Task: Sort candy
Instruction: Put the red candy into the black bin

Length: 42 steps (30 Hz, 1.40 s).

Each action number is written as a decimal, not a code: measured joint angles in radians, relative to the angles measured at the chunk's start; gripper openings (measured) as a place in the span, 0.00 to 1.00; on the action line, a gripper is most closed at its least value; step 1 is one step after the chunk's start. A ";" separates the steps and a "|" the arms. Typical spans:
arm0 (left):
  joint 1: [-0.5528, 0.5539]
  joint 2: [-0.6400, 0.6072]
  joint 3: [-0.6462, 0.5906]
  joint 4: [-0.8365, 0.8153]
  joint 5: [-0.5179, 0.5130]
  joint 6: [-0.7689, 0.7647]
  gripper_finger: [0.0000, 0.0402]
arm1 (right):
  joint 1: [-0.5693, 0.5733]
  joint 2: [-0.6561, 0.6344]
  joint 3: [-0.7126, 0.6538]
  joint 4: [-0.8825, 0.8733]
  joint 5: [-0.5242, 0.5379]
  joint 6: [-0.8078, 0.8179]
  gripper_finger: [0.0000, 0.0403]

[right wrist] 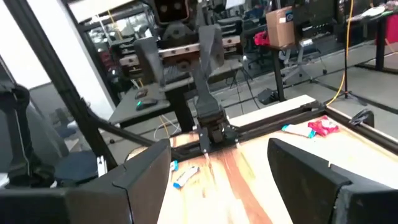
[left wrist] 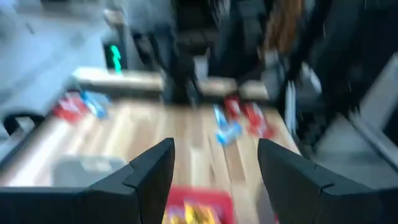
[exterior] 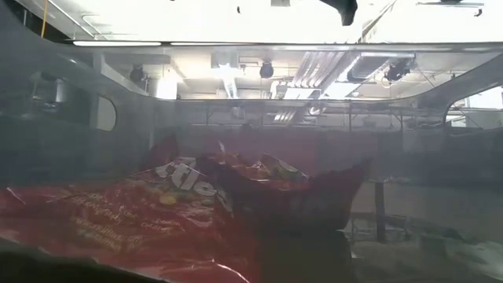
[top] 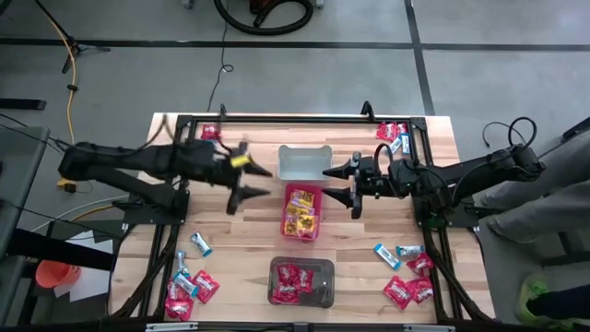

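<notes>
Judging from their flat, crinkled wrappers, the candy packets (top: 191, 288) should be very light, soft and a little slippery, so a pinch across the middle of one packet, pressed down against the surface (top: 249, 249), looks safer than a grab at a thin sealed edge. They lie in loose heaps near the corners of the surface: red and blue-and-white ones at the front left, another group (top: 406, 277) at the front right, and a few (top: 392, 135) at the far right corner. Packets overlap there, so two may come up together.

In the middle stand three bins in a row: a grey bin (top: 304, 162) that looks empty, a pink bin (top: 302, 211) with yellow packets, and a dark bin (top: 301, 282) with red ones.

The left tool (top: 249, 183) hangs just left of the pink bin, its fingers spread and nothing between them. The right tool (top: 343, 184) hangs just right of the same bin, also spread wide and empty. The two tools face each other closely across the bin, so they could collide. The black frame rails (top: 433, 240) run close beside the heaps and may hinder a low approach.
</notes>
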 joint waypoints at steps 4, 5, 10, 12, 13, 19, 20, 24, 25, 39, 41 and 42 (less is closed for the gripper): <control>0.065 -0.077 -0.162 0.277 0.001 -0.055 0.54 | -0.003 0.000 0.000 0.048 0.000 -0.030 0.65; 0.075 -0.089 -0.210 0.352 0.002 -0.080 0.54 | -0.003 0.000 0.000 0.059 0.000 -0.042 0.65; 0.090 -0.100 -0.412 0.608 0.027 -0.217 0.54 | -0.003 0.000 0.000 0.064 0.000 -0.062 0.65; 0.084 -0.088 -0.437 0.632 0.027 -0.228 0.54 | -0.003 0.000 0.000 0.064 0.007 -0.072 0.65; 0.082 -0.087 -0.442 0.621 0.027 -0.226 0.54 | -0.003 0.000 0.000 0.063 0.009 -0.080 0.65; 0.075 -0.076 -0.440 0.632 0.027 -0.117 0.54 | -0.019 0.000 0.000 0.063 0.011 -0.084 0.65; 0.075 -0.076 -0.440 0.632 0.027 -0.102 0.54 | -0.021 0.000 0.000 0.062 0.011 -0.084 0.65; 0.075 -0.076 -0.440 0.632 0.012 -0.076 0.54 | -0.025 0.000 0.000 0.059 0.012 -0.082 0.65; 0.075 -0.076 -0.440 0.632 0.007 -0.076 0.54 | -0.025 0.000 0.000 0.056 0.009 -0.078 0.65; 0.075 -0.076 -0.440 0.627 -0.004 -0.041 0.54 | -0.017 0.000 0.000 -0.066 -0.094 0.073 0.65; 0.075 -0.076 -0.440 0.626 -0.004 -0.041 0.54 | -0.018 0.000 0.000 -0.066 -0.104 0.160 0.65; 0.075 -0.076 -0.440 0.626 -0.004 -0.041 0.54 | -0.024 0.000 0.000 -0.067 -0.118 0.202 0.65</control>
